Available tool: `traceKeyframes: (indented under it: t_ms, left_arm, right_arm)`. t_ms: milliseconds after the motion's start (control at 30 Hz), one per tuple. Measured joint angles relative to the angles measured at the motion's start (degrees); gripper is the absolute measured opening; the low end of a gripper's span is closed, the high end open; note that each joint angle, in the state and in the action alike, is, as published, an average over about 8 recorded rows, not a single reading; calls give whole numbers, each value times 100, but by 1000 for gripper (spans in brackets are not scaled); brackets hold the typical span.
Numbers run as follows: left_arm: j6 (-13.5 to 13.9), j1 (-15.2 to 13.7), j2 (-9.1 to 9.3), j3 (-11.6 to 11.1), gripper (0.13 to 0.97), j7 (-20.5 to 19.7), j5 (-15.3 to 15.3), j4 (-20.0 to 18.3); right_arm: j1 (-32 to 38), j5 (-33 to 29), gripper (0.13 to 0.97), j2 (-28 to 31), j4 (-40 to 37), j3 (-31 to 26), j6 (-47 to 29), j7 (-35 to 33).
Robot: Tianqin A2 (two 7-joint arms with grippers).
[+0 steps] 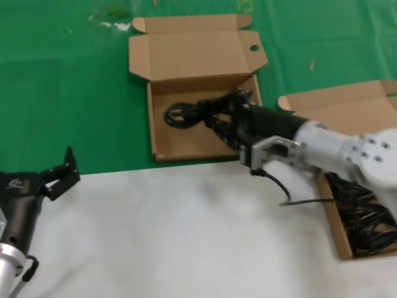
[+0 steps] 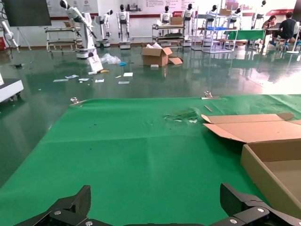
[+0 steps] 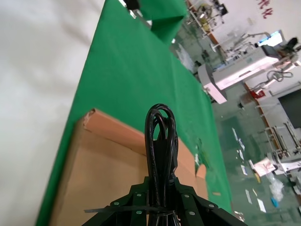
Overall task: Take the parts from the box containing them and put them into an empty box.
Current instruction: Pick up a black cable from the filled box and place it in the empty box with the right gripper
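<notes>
My right gripper (image 1: 218,118) is shut on a black power cord (image 1: 186,114) and holds it above the empty box (image 1: 162,127), the one with a round hole in its lid flap. In the right wrist view the cord's looped end (image 3: 160,141) sticks out from between the closed fingers over the cardboard (image 3: 103,174). The box containing the parts (image 1: 338,230) sits at the right with several black cords (image 1: 366,217) in it, partly hidden by my right arm. My left gripper (image 1: 62,174) is open and empty at the near left.
A green cloth (image 1: 62,93) covers the far half of the table and a white cloth (image 1: 173,236) the near half. The open lids (image 1: 192,53) of both boxes are folded back behind them. A thin cable (image 1: 291,197) hangs from my right wrist.
</notes>
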Motion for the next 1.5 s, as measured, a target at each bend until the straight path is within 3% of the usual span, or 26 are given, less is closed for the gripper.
traceKeyframes:
  t_ms: [267,567,867,1167,1500]
  left_arm:
    - [0,0,0,0,966,0,0,0]
    - [0,0,0,0,966,0,0,0]
    - [0,0,0,0,966,0,0,0]
    - [0,0,0,0,966,0,0,0]
    - [0,0,0,0,966,0,0,0]
  right_arm:
    - [700,201,224,-649,-1423,-75,-125,-954]
    - [754,224,231,-693,-1544,-72,-141,-1031]
    - [754,224,298,-693,-1544,-72,-141,-1032]
    - [754,224,430,-693,-1544,-72,-141,-1032]
    - [754,224,649,-693,-1544,-72,-141,-1032]
